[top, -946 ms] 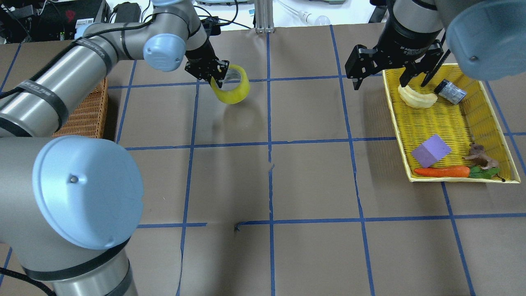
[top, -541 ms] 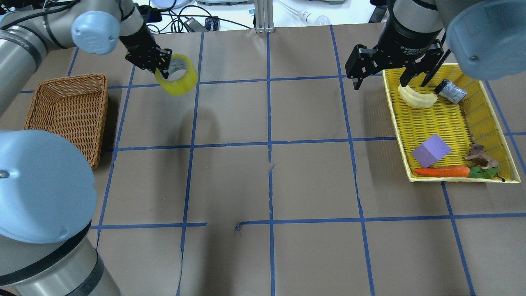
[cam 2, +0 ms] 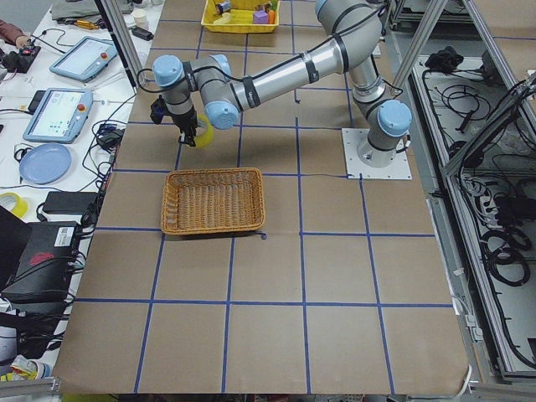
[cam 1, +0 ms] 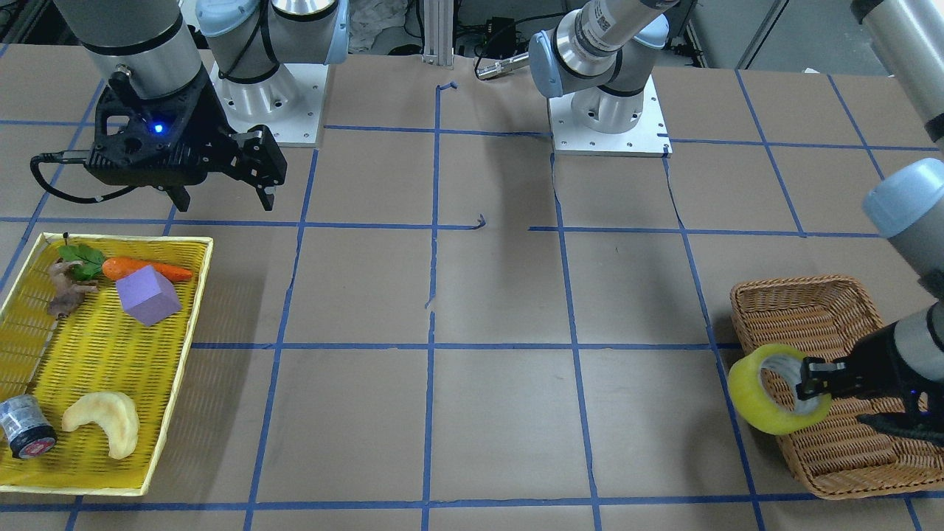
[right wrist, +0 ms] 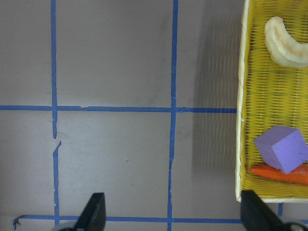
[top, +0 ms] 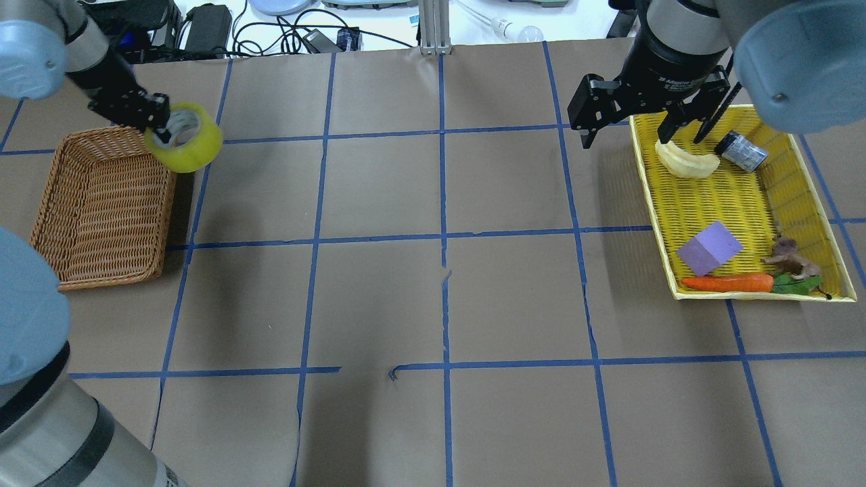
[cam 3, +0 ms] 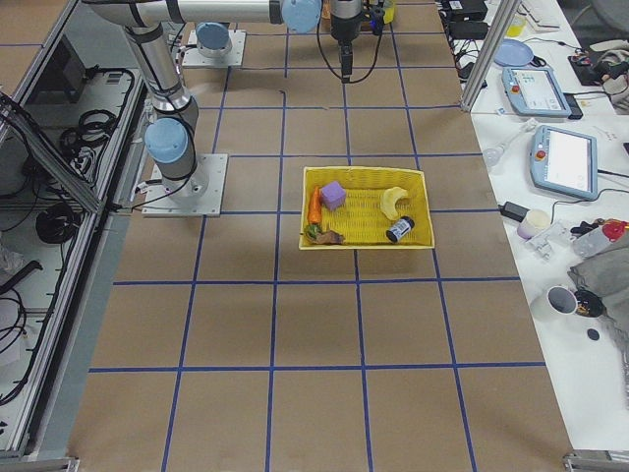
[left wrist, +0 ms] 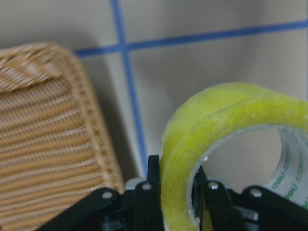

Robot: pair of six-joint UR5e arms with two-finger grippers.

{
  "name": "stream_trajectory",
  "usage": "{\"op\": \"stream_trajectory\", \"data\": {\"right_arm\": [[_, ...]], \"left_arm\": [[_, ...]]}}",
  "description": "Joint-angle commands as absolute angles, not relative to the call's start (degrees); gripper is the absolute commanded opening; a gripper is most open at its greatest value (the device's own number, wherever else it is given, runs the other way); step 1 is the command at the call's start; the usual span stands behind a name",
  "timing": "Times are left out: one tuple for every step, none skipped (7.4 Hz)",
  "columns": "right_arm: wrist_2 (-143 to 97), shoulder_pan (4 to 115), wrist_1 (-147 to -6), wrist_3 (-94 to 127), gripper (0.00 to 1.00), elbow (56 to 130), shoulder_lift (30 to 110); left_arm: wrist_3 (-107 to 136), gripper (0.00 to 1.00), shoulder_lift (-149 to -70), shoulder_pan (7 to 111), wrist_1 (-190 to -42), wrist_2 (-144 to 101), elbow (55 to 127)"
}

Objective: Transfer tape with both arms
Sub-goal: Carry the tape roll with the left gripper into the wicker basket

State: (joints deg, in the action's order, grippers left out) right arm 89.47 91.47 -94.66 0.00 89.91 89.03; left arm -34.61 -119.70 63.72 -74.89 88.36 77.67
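Observation:
My left gripper [top: 159, 128] is shut on the wall of the yellow tape roll [top: 188, 141] and holds it in the air at the far right corner of the brown wicker basket [top: 101, 210]. In the front view the tape [cam 1: 767, 402] hangs over the basket's rim [cam 1: 745, 310], with the left gripper [cam 1: 815, 377] pinching it. The left wrist view shows the tape [left wrist: 226, 144] at the lower right, one finger [left wrist: 216, 202] inside its core. My right gripper [top: 632, 125] is open and empty, held above the table beside the yellow tray [top: 646, 182].
The yellow tray [cam 1: 177, 369] holds a purple cube [top: 709, 247], a carrot [top: 727, 283], a pale crescent piece [top: 687, 161], a small grey cylinder [top: 742, 150] and a brown figure [top: 790, 257]. Blue tape lines grid the brown table. Cables lie past the far edge.
My left arm has carried the tape to the left, from the middle of the far table to the basket's corner. The right arm has not moved.

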Motion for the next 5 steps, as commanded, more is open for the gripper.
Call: {"op": "stream_trajectory", "data": {"right_arm": [[89.47, 91.49, -94.66, 0.00, 1.00, 89.91, 89.03], [89.47, 91.49, -94.66, 0.00, 1.00, 89.91, 89.03], [89.47, 91.41, -94.66, 0.00, 1.00, 89.91, 89.03], [89.47, 91.49, -94.66, 0.00, 1.00, 89.91, 89.03], [89.47, 91.41, -94.66, 0.00, 1.00, 89.91, 89.03]], "left_arm": [[-45.75, 0.00, -119.53, 53.91, -66.84, 88.51, 83.38], [-47.79, 0.00, -120.14, 52.83, -63.06, 88.51, 85.24], [-47.99, 0.00, -121.02, 52.56, -60.58, 88.51, 86.73], [-47.12, 0.09, -121.20, 52.56, -59.86, 88.33, 88.75], [-47.02, 0.61, -121.29, 52.56, -55.42, 87.72, 90.16]]}}
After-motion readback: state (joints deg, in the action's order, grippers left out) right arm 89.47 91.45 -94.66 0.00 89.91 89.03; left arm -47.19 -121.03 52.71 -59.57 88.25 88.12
